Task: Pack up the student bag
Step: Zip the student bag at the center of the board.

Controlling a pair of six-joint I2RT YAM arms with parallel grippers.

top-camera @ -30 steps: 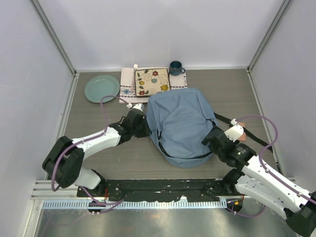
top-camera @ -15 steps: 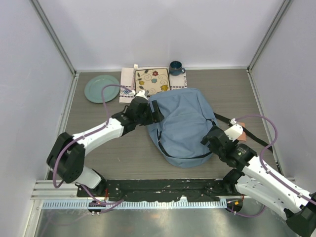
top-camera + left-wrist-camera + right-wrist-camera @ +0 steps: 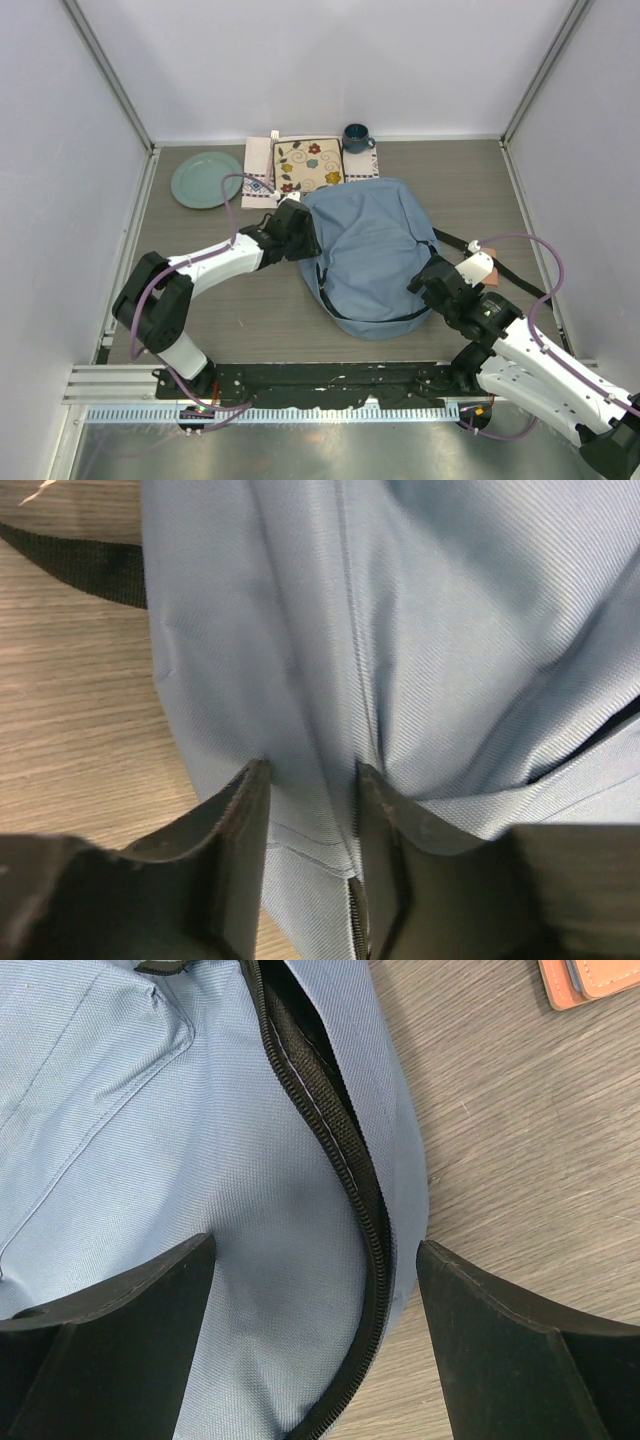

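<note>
Since nothing looks packed yet, the risks all lie in getting the bag open; far left a green plate [image 3: 206,179]; right of it an embroidered mat [image 3: 260,172] carrying a floral-patterned square [image 3: 309,164], with a blue mug [image 3: 356,137] by its far right corner; left gripper [image 3: 310,778] is at the left rim of the student bag [image 3: 370,250], jaws about half apart astride a raised fold of blue fabric; cannot tell if the fold is actually pinched; bag lies flat mid-table, just near of the mat; right gripper [image 3: 315,1252] hovers over the bag's near-right corner, jaws wide, holding nothing, dark zipper [image 3: 335,1140] running between them; black strap [image 3: 505,268] trails off right; likely failures: thin fold slips from the left jaws on so shallow a bite; a leftward pull drags the whole limp bag into mat and mug; right fingers land beside the zipper and pin the mouth shut instead of parting it
</note>
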